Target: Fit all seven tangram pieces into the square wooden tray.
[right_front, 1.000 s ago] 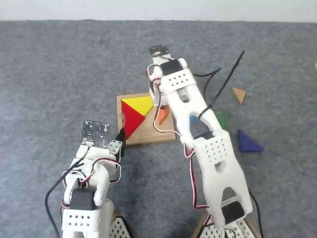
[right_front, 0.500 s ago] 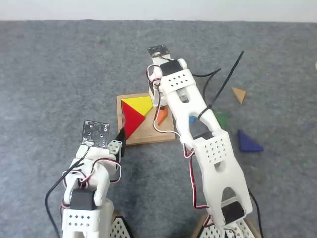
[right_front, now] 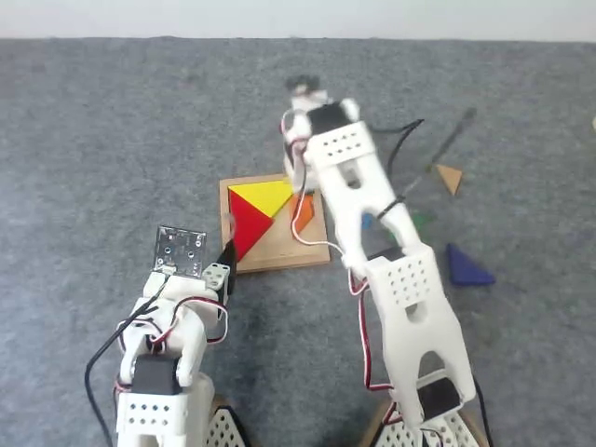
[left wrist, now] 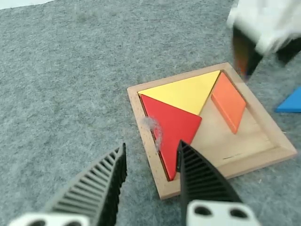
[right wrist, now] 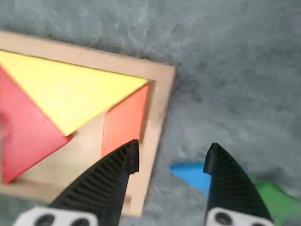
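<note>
Grey felt-like cloth [right_front: 112, 140] covers the table and ends at a pale wall [right_front: 298, 19] on the far side. Nearest, the left gripper [left wrist: 152, 155] hovers released by the near-left corner of the wooden tray [right_front: 279, 253], which sits mid-table. It holds a red triangle [right_front: 247, 223], a yellow triangle [right_front: 261, 196] and an orange parallelogram [right_front: 304, 212], which lies along its right wall (long axis near-to-far). The right gripper [right wrist: 174, 150] hangs spread and empty above that wall.

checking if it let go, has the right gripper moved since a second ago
Yes, the right gripper has risen slightly, straight up.
</note>
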### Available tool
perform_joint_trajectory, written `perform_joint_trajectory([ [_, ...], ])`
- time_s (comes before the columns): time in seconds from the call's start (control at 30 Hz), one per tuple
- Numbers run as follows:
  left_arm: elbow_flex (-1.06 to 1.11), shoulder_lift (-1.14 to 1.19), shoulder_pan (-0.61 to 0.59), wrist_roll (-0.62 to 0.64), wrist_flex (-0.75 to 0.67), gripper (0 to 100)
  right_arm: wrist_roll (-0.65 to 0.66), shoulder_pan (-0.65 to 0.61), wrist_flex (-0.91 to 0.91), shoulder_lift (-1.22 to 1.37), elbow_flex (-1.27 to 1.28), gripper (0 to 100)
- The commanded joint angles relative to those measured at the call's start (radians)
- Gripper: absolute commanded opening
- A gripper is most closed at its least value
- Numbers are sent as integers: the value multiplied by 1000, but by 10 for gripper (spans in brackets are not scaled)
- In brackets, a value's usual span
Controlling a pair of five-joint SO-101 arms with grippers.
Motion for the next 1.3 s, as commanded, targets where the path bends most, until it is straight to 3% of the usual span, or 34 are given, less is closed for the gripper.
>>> perform_joint_trajectory([
  [0.0,-5,-12,-2,2,3,173,78,18,65,-171,-115,231],
  [0.13,-5,-12,-2,2,5,173,114,137,61,-266,-11,231],
  [0.4,-5,-14,2,2,3,173,359,409,59,-372,293,231],
  [0.9,-5,-11,2,2,3,173,508,426,-122,-384,655,233],
  [1.03,-5,-11,3,2,5,173,534,472,-275,-383,658,234],
  [1.27,-5,-11,5,2,8,173,772,535,-496,-334,657,235],
])
